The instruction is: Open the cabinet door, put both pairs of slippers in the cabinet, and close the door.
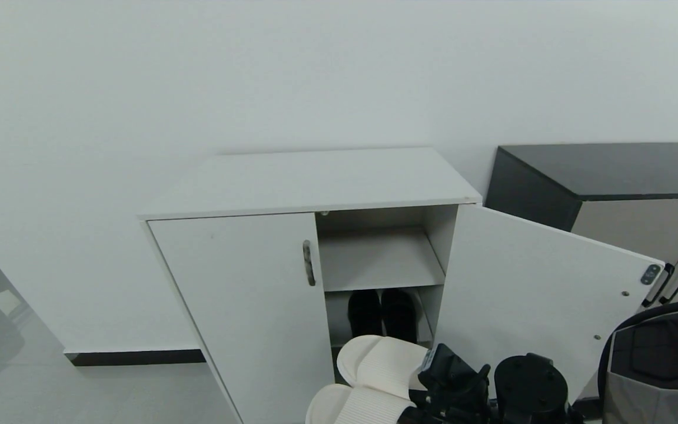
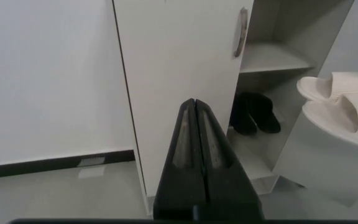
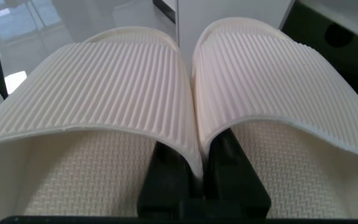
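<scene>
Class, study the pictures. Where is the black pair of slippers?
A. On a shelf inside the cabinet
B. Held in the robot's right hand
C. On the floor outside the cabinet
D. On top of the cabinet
A: the black slippers sit side by side inside the cabinet, on the shelf under the bare upper one, seen past the open door. The right hand holds the white slippers.

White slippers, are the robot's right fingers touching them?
Touching. In the right wrist view, the right gripper has its fingers clamped on the inner edges of the white slippers, with no gap.
</scene>
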Tool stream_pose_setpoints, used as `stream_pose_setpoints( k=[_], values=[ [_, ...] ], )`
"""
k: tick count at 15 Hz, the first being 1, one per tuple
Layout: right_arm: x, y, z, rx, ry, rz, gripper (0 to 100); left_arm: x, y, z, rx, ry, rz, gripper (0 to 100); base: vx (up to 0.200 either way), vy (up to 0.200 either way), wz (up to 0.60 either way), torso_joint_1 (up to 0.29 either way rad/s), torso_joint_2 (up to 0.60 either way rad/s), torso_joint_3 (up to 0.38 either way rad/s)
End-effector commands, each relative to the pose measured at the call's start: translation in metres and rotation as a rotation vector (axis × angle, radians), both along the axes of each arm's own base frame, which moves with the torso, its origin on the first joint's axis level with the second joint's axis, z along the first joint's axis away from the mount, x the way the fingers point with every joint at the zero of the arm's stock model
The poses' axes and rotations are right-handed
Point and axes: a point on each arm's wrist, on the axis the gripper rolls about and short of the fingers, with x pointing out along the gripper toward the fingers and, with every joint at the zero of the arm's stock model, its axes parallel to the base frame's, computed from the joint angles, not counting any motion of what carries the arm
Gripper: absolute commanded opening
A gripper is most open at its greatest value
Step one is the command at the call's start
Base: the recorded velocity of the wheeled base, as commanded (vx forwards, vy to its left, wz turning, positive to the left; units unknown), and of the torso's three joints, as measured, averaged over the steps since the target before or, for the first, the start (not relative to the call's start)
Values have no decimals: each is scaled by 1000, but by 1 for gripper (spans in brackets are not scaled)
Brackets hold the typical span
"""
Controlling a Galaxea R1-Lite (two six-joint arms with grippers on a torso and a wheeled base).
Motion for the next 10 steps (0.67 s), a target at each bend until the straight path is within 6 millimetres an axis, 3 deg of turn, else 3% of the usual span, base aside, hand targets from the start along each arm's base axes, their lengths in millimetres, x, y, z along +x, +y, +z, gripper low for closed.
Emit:
stream_pose_setpoints(
  k=[1, 10],
  values=[
    [0, 0, -1, -2, 1, 0, 0, 0, 0, 0, 0, 0, 0, 0, 0, 0, 0, -212, 496, 281],
    [-1, 0, -1, -5, 5, 1, 0, 0, 0, 0, 0, 0, 0, 0, 0, 0, 0, -186, 473, 293]
  ],
)
